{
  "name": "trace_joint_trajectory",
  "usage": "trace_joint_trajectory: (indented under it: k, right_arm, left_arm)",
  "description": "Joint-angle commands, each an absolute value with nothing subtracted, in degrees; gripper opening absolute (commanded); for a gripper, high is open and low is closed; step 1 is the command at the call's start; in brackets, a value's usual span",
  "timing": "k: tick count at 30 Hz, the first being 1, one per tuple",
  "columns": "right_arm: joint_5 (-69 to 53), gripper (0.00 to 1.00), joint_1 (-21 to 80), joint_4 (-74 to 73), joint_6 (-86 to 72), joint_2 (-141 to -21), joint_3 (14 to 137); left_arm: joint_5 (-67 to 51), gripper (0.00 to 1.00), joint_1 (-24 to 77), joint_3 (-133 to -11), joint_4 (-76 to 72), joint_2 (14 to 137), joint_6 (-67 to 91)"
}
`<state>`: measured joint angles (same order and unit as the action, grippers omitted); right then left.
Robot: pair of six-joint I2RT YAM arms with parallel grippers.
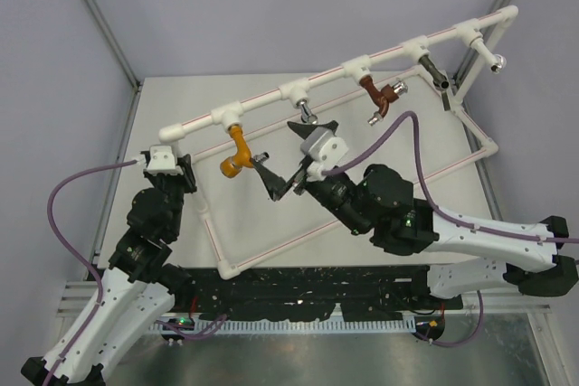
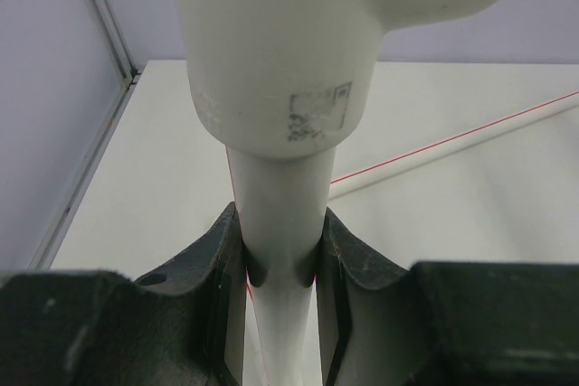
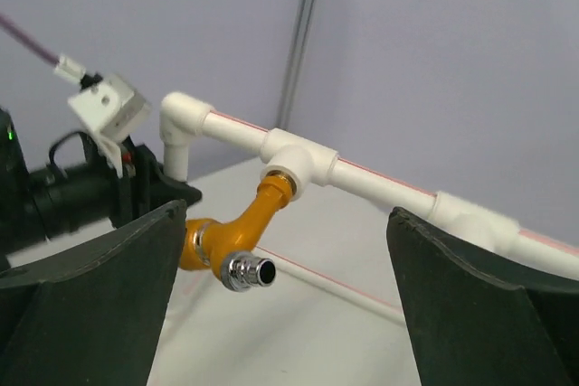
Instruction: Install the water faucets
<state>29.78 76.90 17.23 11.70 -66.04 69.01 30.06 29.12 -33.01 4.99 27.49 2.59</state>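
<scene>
Clearly the orange-yellow faucet (image 1: 237, 149) sits screwed into the leftmost tee (image 1: 229, 117) of the white pipe frame (image 1: 271, 100), hanging down from the top rail with its body bent toward the near side and its silver outlet at the low end; the right wrist view shows it best (image 3: 231, 232), brass collar up against the tee and the chrome nozzle pointing at the camera. The right gripper (image 1: 289, 153) hovers just beside it with its jaws spread wide, nothing between them, and in its own camera (image 3: 285, 300) the two dark fingers (image 3: 90, 296) frame the faucet from well apart without touching it. The left gripper (image 1: 184, 172) is clamped on the corner post (image 2: 280, 196) of the frame, right under the elbow fitting (its wrist view shows both pads pressed against the white tube (image 2: 280, 268)). Farther along the rail a reddish-brown tap (image 1: 378, 95) hangs from its own tee, with grey taps (image 1: 308, 115) at other fittings. The frame stands on a pale table (image 1: 199, 97).
</scene>
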Motion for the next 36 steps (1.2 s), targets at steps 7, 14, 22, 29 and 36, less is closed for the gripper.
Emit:
trace_joint_trajectory:
  k: [7,14,22,29,36]
  right_arm:
    - [34.1,0.96,86.7,-7.7,73.7,-70.4,75.8]
    - [42.4,0.95,87.7,5.0,91.9,-76.8,73.6]
    - [45.7,1.0,85.0,14.9,108.2,-85.5,75.4]
    - [45.4,0.89,81.4,21.9,112.7,-90.9,76.2]
    - [45.7,0.56,80.2,34.8,115.8,-94.3,76.2]
  left_arm:
    - [21.4,0.0,30.7,-34.0,2.0,29.2,3.8]
    - [20.4,0.0,30.6,-34.4,2.5,29.2,4.1]
    - [20.8,0.0,30.6,-34.5,2.6,28.5,3.7]
    - [21.3,0.0,30.7,-34.5,2.6,27.8,3.3]
    - [21.1,0.0,30.6,-34.5,2.5,27.4,3.2]
